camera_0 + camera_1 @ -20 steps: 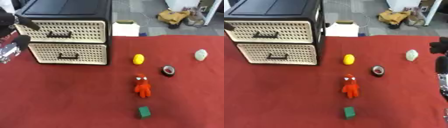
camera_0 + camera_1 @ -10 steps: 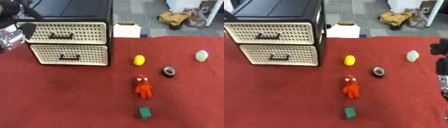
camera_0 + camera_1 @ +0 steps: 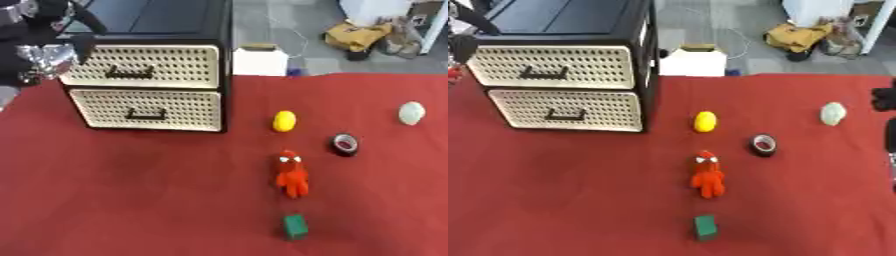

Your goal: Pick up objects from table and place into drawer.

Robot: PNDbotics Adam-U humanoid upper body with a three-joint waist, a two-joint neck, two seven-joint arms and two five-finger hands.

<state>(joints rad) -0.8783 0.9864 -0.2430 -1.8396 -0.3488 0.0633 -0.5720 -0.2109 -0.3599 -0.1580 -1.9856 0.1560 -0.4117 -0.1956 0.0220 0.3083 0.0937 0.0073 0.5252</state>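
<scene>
Nearest, at 6 o'clock on the red surface (image 3: 131,200): a small green block (image 3: 295,226), lying alone. Just beyond it, toward the centre: a red toy figure (image 3: 291,172), flat on the cloth. Further out, at about 2 o'clock from the figure: a dark roll of tape (image 3: 345,144), and at 12 o'clock from the figure a yellow egg-shaped thing (image 3: 284,120). At 3 o'clock, well apart from the rest: a pale green roundish thing (image 3: 411,113). All five on the cloth, none touched, none inside a drawer.

At 10 o'clock: a black drawer unit (image 3: 149,85) with two cream perforated fronts, top drawer (image 3: 140,66) above bottom drawer (image 3: 147,108). Both closed, as far as seen.

At the far 10 o'clock corner, by the top drawer's left end: the left hand (image 3: 52,52), dark with silver parts, holding nothing recognisable. Fingers there too blurred to say curled or straight; cannot tell. At the 3 o'clock edge in the right eye view: a dark strip of the right hand (image 3: 885,120), only partly inside the picture, its state also not possible to tell.

Judged progress: at the very beginning. Nothing placed yet. Probably in hand now: reaching to the top drawer to open it. Left to do: open a drawer, then pick and place all five things.

Beyond the surface, at 12 to 1 o'clock: grey floor with a white box (image 3: 260,60) and a yellowish bag (image 3: 359,35).
</scene>
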